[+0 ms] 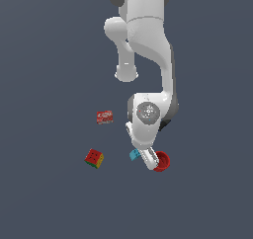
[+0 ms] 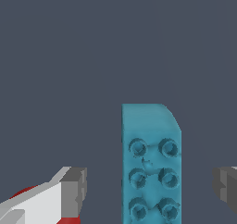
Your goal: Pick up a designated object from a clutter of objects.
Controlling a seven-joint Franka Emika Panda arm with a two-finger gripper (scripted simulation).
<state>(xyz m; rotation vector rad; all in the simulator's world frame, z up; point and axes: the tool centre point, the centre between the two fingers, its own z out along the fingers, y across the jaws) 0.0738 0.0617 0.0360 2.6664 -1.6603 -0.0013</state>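
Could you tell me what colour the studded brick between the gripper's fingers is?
The brick is light blue (cyan), clearest in the wrist view.

Honestly nothing here is readable. The only thing with any print on it is the flat red packet (image 1: 104, 117), which has some pale marks across its face in the exterior view, but they're way too small and smeared to make out a single letter. The multicoloured cube (image 1: 94, 158) has a few dark dots on its red side, no numbers or writing though. Up close in the wrist view, the cyan brick (image 2: 150, 172) only shows its plain studs, with no logo or lettering legible on them. The arm's white casing carries no legible brand or label either.
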